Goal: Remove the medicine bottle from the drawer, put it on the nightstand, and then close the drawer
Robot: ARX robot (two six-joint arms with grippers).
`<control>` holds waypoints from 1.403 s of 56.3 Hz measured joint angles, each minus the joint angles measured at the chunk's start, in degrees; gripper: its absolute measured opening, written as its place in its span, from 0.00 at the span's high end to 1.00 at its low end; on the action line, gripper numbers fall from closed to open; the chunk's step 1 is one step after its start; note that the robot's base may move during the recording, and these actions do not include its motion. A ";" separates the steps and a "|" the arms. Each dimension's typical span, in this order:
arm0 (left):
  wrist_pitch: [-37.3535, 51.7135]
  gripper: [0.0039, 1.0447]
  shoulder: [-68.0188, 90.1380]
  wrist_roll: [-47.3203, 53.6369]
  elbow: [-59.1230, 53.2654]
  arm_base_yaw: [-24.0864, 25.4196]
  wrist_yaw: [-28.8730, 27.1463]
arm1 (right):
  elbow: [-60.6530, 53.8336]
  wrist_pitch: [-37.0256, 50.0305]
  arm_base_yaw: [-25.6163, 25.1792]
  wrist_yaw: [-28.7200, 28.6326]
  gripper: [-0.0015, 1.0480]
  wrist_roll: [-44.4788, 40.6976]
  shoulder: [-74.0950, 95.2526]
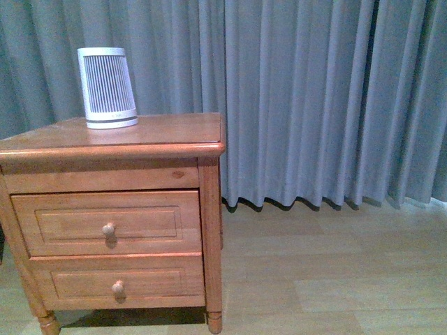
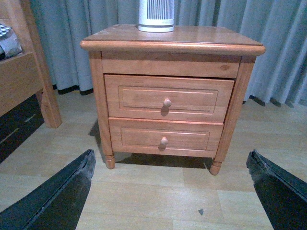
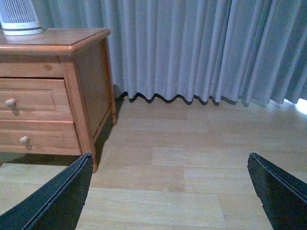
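Our left gripper (image 2: pixel 171 155) has its jaws spread wide. Its two black fingers (image 2: pixel 62 196) show only at the lower corners of the left wrist view, with nothing between them but bare wooden floor (image 2: pixel 158 191). Our right gripper (image 3: pixel 170 155) is spread the same way and is also empty.

Beyond the left gripper, well apart from it, stands the orange-brown nightstand (image 2: pixel 172 47) on small turned feet. Its upper drawer (image 2: pixel 139 98) is pushed in, the panelled front level with the frame, and one round knob (image 2: pixel 167 102) sits at its centre. The shallower lower drawer (image 2: pixel 139 138) sits directly beneath, also pushed in.

We cannot see the medicine bottle in any view.

A tall white ribbed device (image 1: pixel 107 87) stands upright on the nightstand top, towards the back. A plain wooden furniture leg (image 2: pixel 45 72) stands beside the nightstand. A grey pleated curtain (image 3: pixel 192 48) hangs behind everything, reaching the floor.
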 joint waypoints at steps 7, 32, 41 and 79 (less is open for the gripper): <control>-0.07 0.06 0.00 0.00 0.02 0.00 0.00 | 0.00 0.00 0.00 0.00 0.07 0.00 0.00; -1.09 0.06 23.65 -6.10 11.45 1.95 -2.10 | 0.00 0.00 0.00 0.00 0.07 0.00 0.00; 23.34 0.06 52.30 -4.39 25.92 2.56 0.37 | 0.00 0.00 0.00 0.00 0.07 0.00 0.00; 53.46 0.06 123.75 2.95 48.76 -2.51 0.02 | 0.00 0.00 0.00 0.00 0.07 0.00 0.00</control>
